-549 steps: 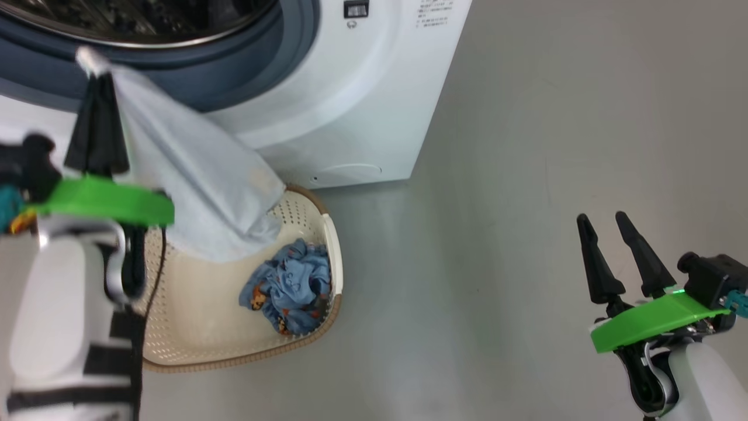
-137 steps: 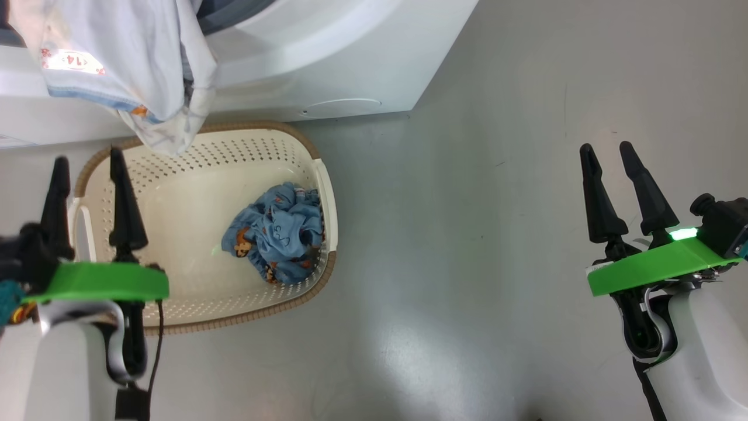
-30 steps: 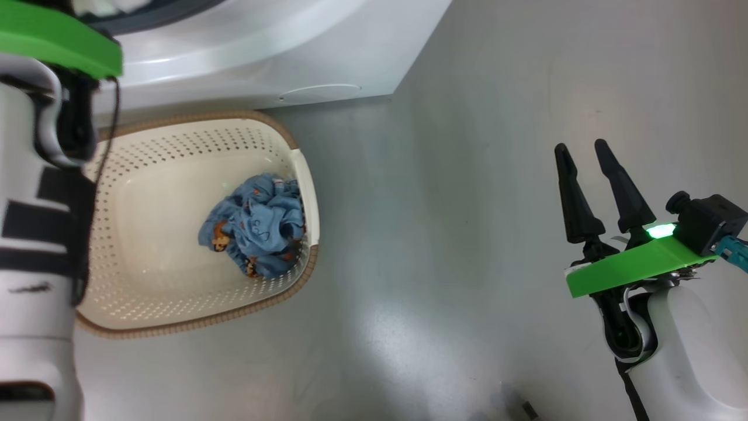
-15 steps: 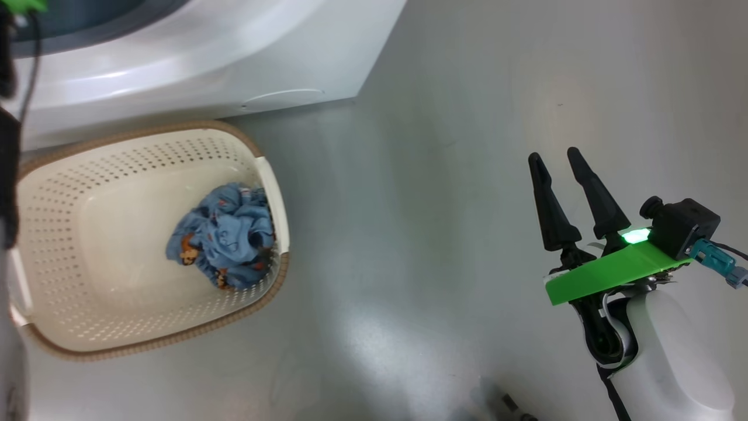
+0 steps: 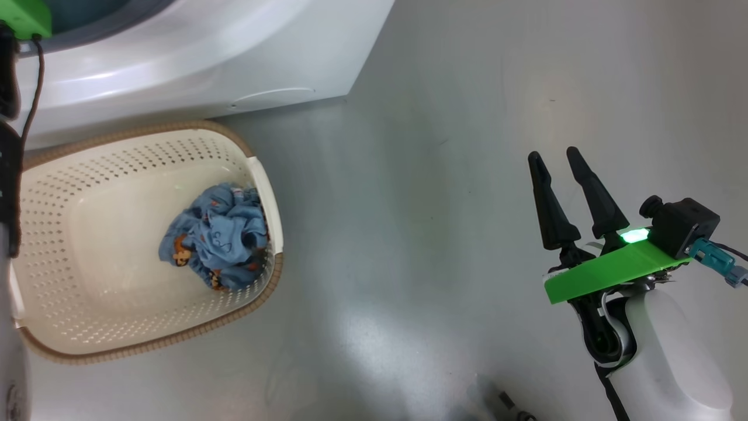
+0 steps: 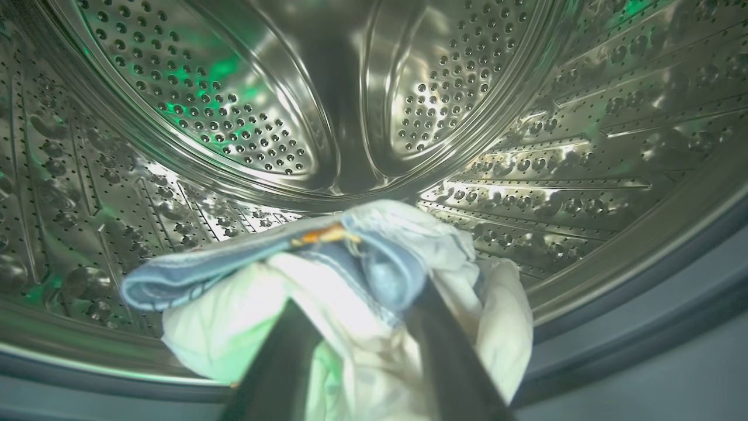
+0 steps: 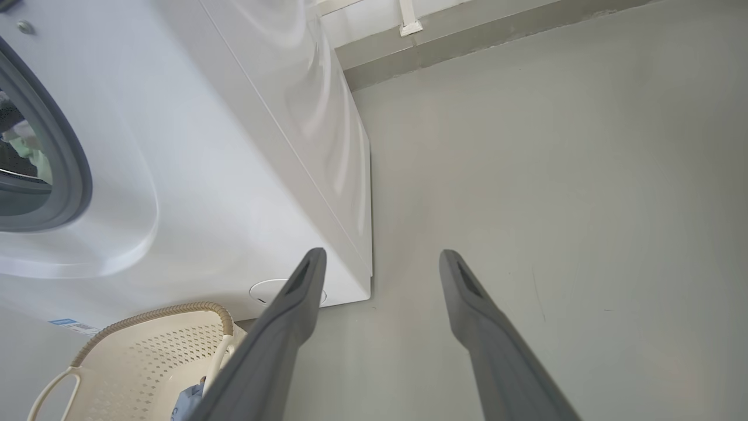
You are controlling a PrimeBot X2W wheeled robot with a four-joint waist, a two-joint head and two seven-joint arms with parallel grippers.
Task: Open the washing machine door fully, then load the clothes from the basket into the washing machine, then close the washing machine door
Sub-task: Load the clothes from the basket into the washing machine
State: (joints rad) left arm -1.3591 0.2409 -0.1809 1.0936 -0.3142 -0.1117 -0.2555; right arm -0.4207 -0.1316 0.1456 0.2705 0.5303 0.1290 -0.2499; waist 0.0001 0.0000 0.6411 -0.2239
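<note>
Inside the steel drum [image 6: 327, 105] of the washing machine [image 5: 234, 52], my left gripper [image 6: 355, 295] stands open. The pale white-blue garment [image 6: 362, 257] is bunched over and between its spread fingers, low at the drum's mouth. The blue garment with orange prints [image 5: 216, 237] lies crumpled in the cream basket [image 5: 266, 193] on the floor in front of the machine. My right gripper [image 5: 552, 154] hovers open over bare floor far right of the basket, holding nothing. The right wrist view has the machine's white front [image 7: 234, 146] and the basket's rim [image 7: 152, 316]. The washing machine door is out of view.
The grey-blue gasket [image 7: 70, 175] rings the drum opening. A round cap [image 5: 272, 96] sits low on the machine's front, just above the basket. Grey floor [image 5: 438, 234] stretches between the basket and my right arm. A wall base [image 7: 467, 41] runs behind the machine.
The head camera has shifted, so basket and machine sit further left in the picture. My left forearm has slid out at the left edge. The right gripper keeps its pose.
</note>
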